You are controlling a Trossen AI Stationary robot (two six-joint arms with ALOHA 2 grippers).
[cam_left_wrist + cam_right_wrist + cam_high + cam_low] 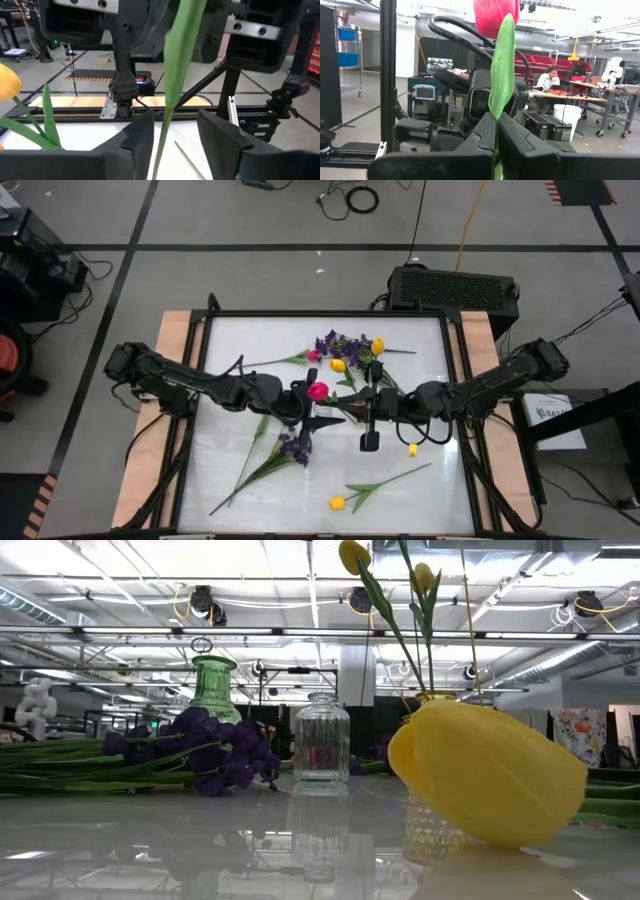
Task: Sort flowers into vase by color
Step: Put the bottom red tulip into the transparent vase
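Both grippers meet over the table's middle. My right gripper is shut on a pink-red tulip. My left gripper faces it, open, with the tulip's green stem between its fingers. A green vase, a clear vase and an amber vase holding yellow tulips stand at the far middle. Purple sprigs and a yellow tulip lie flat on the table. My right gripper pinches the tulip's stem and leaf between its two fingers, a short way below the bloom. The bloom stands beyond the fingertips, and the tulip is lifted clear of the table. My left gripper has the stem close beside one finger; I cannot tell whether they touch.
Purple sprigs and yellow tulips cluster at the vases. A pink flower lies left of them. Loose stems lie on the near left. A small yellow tag is on the right arm's cable. Wooden rails flank the white table.
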